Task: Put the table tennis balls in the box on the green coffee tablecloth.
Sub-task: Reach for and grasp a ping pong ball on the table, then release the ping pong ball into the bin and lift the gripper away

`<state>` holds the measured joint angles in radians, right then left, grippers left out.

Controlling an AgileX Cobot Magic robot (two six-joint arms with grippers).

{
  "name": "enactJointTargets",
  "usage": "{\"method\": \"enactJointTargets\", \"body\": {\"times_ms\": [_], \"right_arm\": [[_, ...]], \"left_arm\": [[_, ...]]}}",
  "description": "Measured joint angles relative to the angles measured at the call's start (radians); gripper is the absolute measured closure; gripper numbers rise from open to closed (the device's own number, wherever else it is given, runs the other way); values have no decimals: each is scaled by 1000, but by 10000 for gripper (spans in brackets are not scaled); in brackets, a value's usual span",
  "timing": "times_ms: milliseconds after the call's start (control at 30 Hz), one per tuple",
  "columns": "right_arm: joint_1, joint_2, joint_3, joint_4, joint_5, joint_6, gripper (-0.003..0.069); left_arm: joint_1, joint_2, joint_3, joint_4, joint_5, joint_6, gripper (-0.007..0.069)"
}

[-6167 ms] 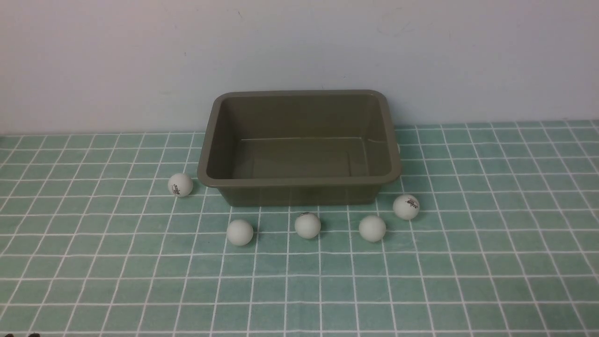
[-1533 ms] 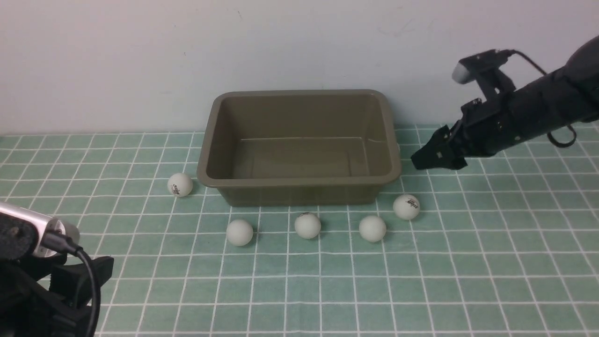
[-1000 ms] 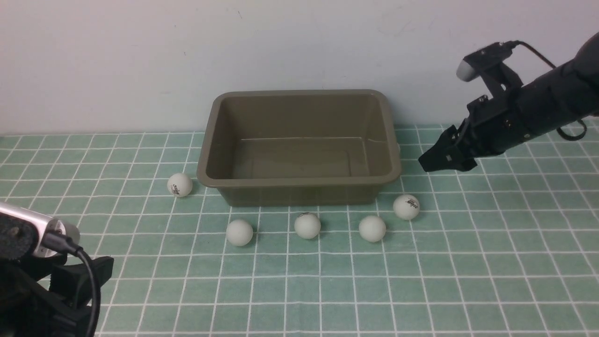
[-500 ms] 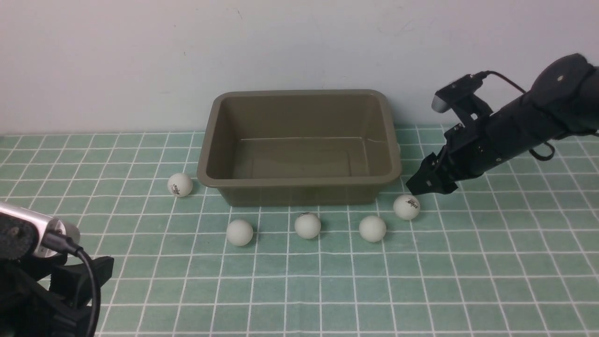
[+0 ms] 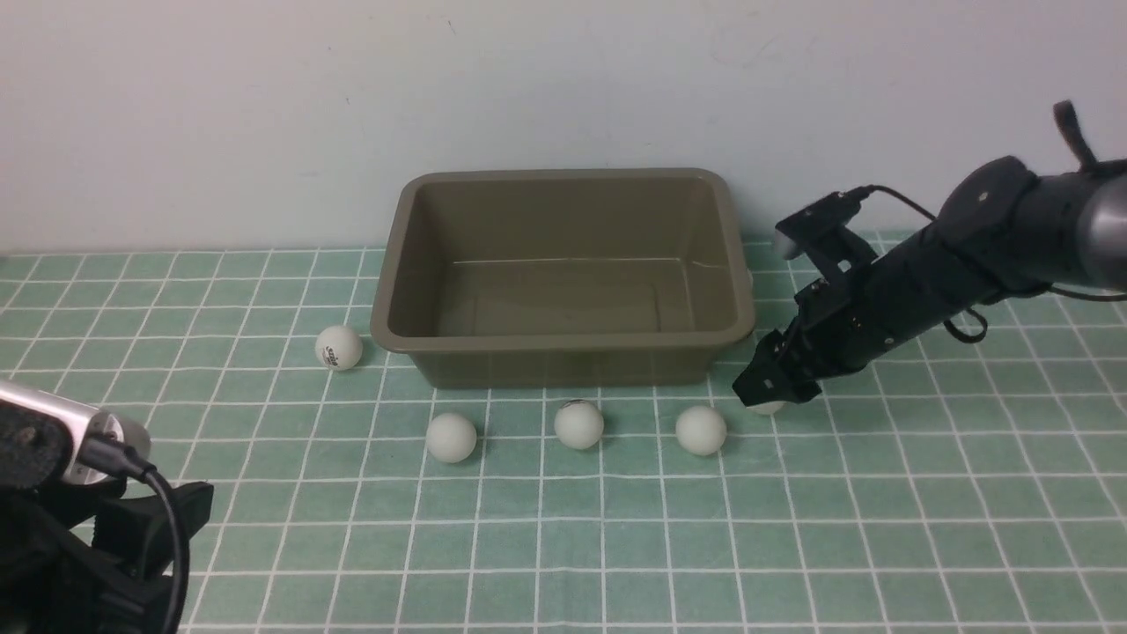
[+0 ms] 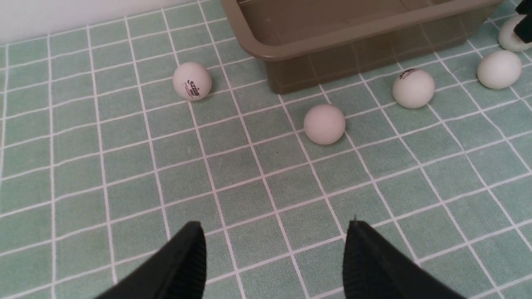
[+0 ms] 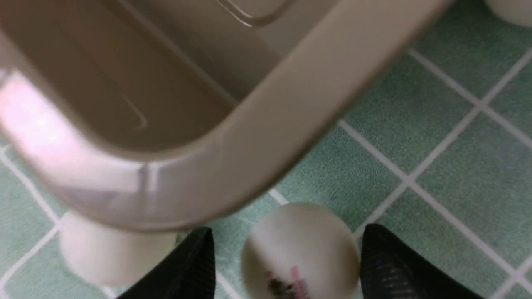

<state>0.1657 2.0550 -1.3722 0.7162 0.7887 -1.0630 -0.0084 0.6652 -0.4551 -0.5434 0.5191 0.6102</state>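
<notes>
Nearest, the left pincer (image 6: 274, 226) hung wide and empty over the teal-green checked tablecloth (image 5: 616, 546). Three small matte white balls (image 5: 578, 423) lay at 6 o'clock from the olive-brown plastic box (image 5: 563, 339), a logo ball (image 5: 339, 348) at 8 o'clock. The right pincer (image 7: 286, 230), jaws apart, straddled a fifth ball (image 7: 301, 253) at 5 o'clock.

A plain, pale grey-white wall (image 5: 220, 106) fills the upper part of the front view, marked by a few faint specks and scuffs. Light is soft and even, casting weak shadows.
</notes>
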Motion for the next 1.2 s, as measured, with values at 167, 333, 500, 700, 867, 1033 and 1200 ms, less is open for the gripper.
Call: {"method": "enactJointTargets", "body": {"times_ms": [167, 333, 500, 700, 867, 1033, 1200], "right_arm": [[7, 29, 0, 5, -55, 0, 283], [7, 29, 0, 2, -110, 15, 302], [-3, -8, -2, -30, -127, 73, 302], [-16, -129, -95, 64, -77, 61, 302], [29, -126, -213, 168, 0, -8, 302], [67, -57, -285, 171, 52, 14, 302], [68, 20, -294, 77, 61, 59, 302]], "left_arm": [[0, 0, 0, 0, 0, 0, 218], [0, 1, 0, 0, 0, 0, 218], [0, 1, 0, 0, 4, 0, 218], [-1, 1, 0, -3, 7, 0, 218], [-1, 1, 0, -4, 10, 1, 218], [-1, 1, 0, -4, 22, 1, 218], [-1, 1, 0, -4, 25, 1, 218]]}}
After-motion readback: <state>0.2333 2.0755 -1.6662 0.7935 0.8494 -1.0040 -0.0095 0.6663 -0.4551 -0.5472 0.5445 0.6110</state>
